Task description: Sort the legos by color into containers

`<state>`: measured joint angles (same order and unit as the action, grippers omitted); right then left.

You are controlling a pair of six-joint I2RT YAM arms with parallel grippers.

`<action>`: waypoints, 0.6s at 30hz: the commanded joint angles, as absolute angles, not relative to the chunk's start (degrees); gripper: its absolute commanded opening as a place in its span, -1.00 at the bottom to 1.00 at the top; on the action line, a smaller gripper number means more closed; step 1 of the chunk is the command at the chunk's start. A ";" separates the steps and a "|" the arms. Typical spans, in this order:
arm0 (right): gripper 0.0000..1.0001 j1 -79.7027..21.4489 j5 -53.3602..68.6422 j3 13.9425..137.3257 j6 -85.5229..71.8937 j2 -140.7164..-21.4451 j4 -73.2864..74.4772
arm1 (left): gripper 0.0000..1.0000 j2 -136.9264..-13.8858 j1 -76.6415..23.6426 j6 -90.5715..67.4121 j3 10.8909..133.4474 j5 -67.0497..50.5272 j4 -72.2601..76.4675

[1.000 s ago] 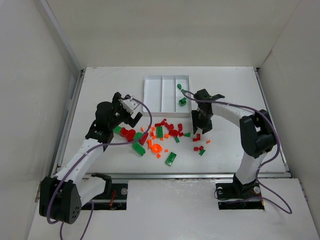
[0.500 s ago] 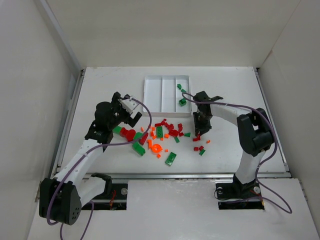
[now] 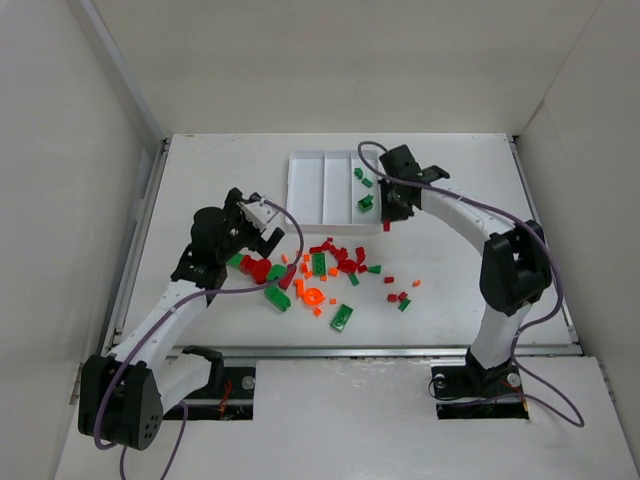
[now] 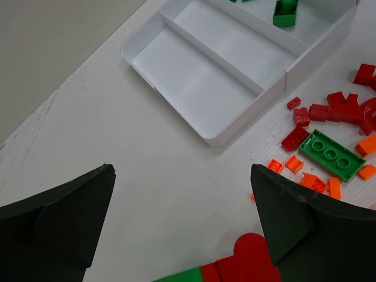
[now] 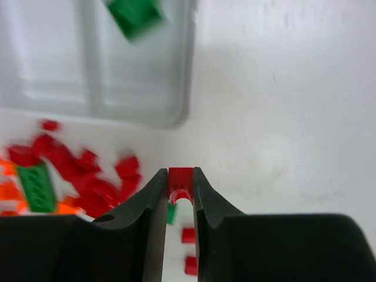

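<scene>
Red tiny plastic brick (image 5: 180, 178), pinched only by the tips of the right gripper (image 5: 179, 183) beside the white divided plastic tray (image 5: 189, 64), could slip or join its green bricks (image 5: 134, 16); left gripper (image 4: 182, 176) gapes empty.

The tray (image 4: 188, 76) is white plastic, smooth and glossy. The legos (image 4: 332, 154) are hard plastic with a slight gloss, and so is the red brick (image 5: 180, 179). The table (image 4: 147, 176) is white and matt, faintly scuffed on the left. The left gripper (image 4: 182, 170) has fingers (image 4: 64, 217) of matt black plastic, slightly grainy; those of the right gripper (image 5: 179, 174) look smoother, with a dull sheen.
</scene>
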<state>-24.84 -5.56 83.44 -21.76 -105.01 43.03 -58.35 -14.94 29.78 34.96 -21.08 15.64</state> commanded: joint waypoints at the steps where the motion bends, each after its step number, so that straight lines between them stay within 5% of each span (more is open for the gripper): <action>1: -1.00 -28.21 -10.37 91.04 -20.30 -104.14 34.28 | 1.00 -58.01 -15.12 29.79 32.78 -21.88 18.19; 12: -0.97 -28.92 -4.04 113.81 -20.30 -125.15 26.19 | 1.00 -57.48 -15.12 30.41 28.31 -20.65 19.25; 14: -0.75 -28.92 -2.38 116.26 -20.30 -127.78 26.19 | 1.00 -56.95 -15.12 30.41 28.30 -20.65 19.25; 15: -0.38 -28.92 -1.42 116.98 -20.30 -128.58 27.06 | 1.00 -56.95 -15.12 30.41 28.30 -20.65 19.25; 18: 0.18 -28.92 3.59 119.70 -18.99 -130.43 28.39 | 1.00 -56.95 -15.12 30.41 27.77 -20.65 19.86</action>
<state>-28.95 -1.37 114.65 -20.05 -131.15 28.93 -58.33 -14.94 30.06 28.49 -20.51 16.95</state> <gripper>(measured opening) 0.556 0.997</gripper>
